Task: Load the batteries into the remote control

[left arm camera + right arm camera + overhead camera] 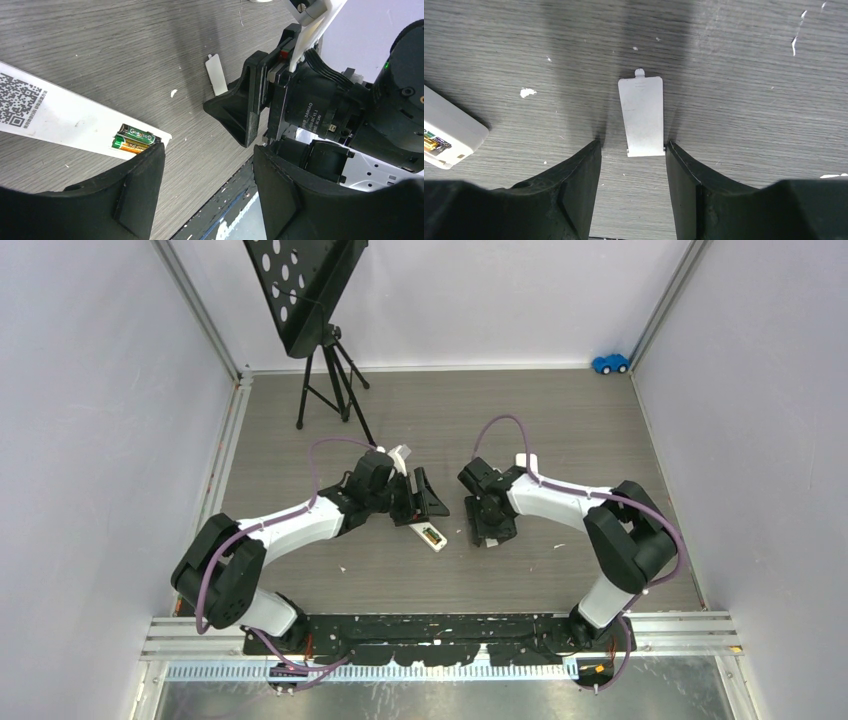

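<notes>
The white remote control [55,117] lies face down on the table with its compartment uncovered. Two batteries [131,139] sit side by side in it, one green-wrapped, one green and orange. My left gripper [209,172] hovers open beside that end, its left finger [135,190] just over the remote's corner, nothing between the jaws. The loose white battery cover [641,115] lies flat on the table. My right gripper [631,152] is open around the cover's near end, its right fingertip [676,165] at the cover's corner. From above, the remote [430,535] lies partly under my left gripper.
A black music stand on a tripod [322,340] stands at the back left. A small blue toy car [610,363] sits in the back right corner. White specks [527,92] dot the grey wood-grain table. The right gripper's housing [320,105] is close to the left one.
</notes>
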{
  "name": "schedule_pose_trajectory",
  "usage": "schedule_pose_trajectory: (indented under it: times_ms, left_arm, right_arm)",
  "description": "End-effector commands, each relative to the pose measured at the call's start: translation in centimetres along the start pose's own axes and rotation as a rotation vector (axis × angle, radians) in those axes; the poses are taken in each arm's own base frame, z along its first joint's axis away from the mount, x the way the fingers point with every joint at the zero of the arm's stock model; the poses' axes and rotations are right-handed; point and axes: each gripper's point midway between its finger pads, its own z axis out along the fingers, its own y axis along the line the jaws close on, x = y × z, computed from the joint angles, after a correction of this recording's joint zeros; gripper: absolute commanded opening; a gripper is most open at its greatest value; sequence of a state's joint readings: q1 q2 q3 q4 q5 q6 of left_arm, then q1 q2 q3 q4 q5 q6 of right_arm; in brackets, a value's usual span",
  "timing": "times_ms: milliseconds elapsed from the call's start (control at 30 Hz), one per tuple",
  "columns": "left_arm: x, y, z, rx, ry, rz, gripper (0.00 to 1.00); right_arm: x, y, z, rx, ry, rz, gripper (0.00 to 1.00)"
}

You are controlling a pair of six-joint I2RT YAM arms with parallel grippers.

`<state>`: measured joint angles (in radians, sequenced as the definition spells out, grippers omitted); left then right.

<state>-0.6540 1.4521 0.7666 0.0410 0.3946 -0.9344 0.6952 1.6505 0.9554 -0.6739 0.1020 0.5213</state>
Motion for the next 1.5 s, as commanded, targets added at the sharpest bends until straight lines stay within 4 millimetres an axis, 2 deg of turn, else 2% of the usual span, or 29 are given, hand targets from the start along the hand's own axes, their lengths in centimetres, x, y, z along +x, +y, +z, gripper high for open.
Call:
schedule_pose_trajectory:
  times_ms: [0,100,267,400,533,733,1000,1167,1300,1467]
  left_arm:
    - [-1.2,-2.0,-0.3,0.066,-0.029,0.038,0.67]
    - [-1.2,-2.0,-0.4,0.066,-0.028,0.038,0.67]
    - [-1.1,-2.1,-0.3,0.073,-0.02,0.03,0.66]
    - [-0.9,-2.3,0.0,0.092,-0.004,0.016,0.65]
    - [-0.7,-2.5,0.4,0.107,0.016,-0.003,0.61]
    - [-0.6,-2.6,0.6,0.107,0.03,-0.027,0.6]
    - [-0.6,-3.4,1.1,0.143,0.057,-0.064,0.61]
    - [-0.5,-3.3,1.7,0.149,0.076,-0.086,0.62]
    - [0.0,-2.9,1.7,0.145,0.093,-0.095,0.56]
    - [0.4,-2.7,1.5,0.142,0.1,-0.102,0.44]
  right_arm:
    - [-0.2,0.2,1.3,0.007,0.025,-0.013,0.55]
    - [0.0,0.0,1.7,0.014,0.042,-0.01,0.51]
    - [0.2,-0.3,1.9,0.026,0.048,-0.004,0.33]
    - [-0.3,-0.6,1.6,0.04,0.018,0.003,0.29]
    - [-1.4,0.2,0.3,-0.005,-0.042,0.012,0.28]
    - [-3.2,1.9,-3.3,-0.136,-0.155,0.02,0.28]
    - [-2.9,5.0,-5.4,-0.301,-0.206,-0.058,0.29]
    - [-2.7,7.9,-7.2,-0.388,-0.262,-0.158,0.29]
    - [-2.4,9.1,-8.0,-0.416,-0.272,-0.204,0.29]
    - [-2.3,9.8,-8.1,-0.428,-0.275,-0.229,0.29]
